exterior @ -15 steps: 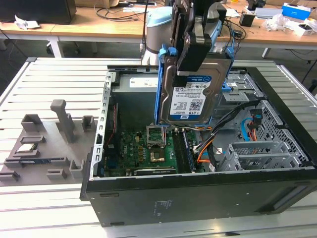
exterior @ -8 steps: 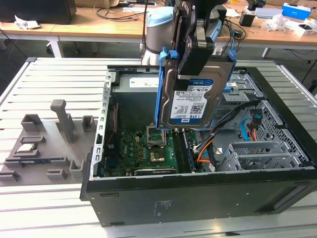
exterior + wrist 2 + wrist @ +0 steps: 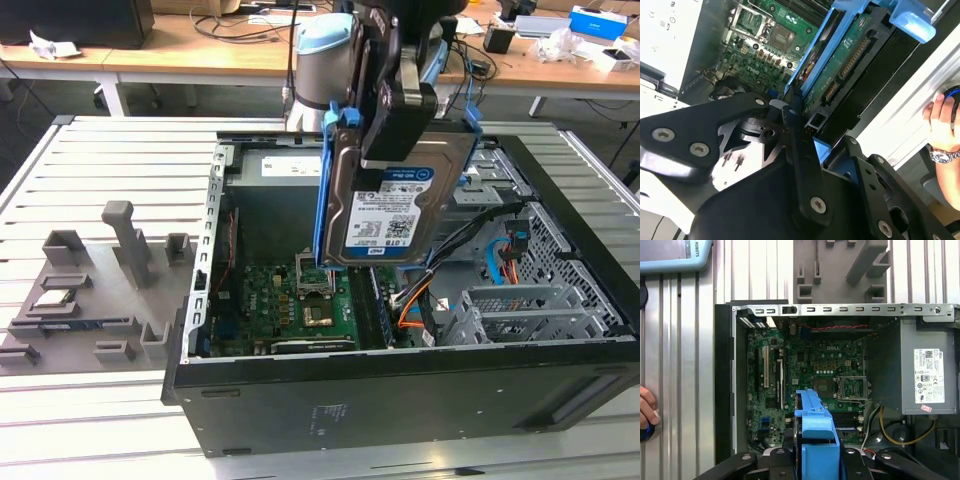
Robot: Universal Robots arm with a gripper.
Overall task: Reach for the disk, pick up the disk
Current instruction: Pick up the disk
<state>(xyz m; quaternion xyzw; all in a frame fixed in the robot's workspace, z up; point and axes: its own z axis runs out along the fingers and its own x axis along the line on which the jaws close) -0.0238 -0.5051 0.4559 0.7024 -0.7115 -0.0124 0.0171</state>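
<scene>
Gripper [image 3: 400, 135] is clamped on the disk's [image 3: 395, 205] top edge, holding it upright, label facing the exterior view, clear above the open case [image 3: 420, 400] and over the motherboard [image 3: 300, 295]. Risk as I see it: the hold is only on the upper edge with the drive hanging below, so a jerk could let it slip or swing and drop onto the board or snag the cables [image 3: 470, 235] beside it. A hand [image 3: 942, 125] rests at the worktop [image 3: 110, 150] edge in the second wrist view, near the arm's sweep.
</scene>
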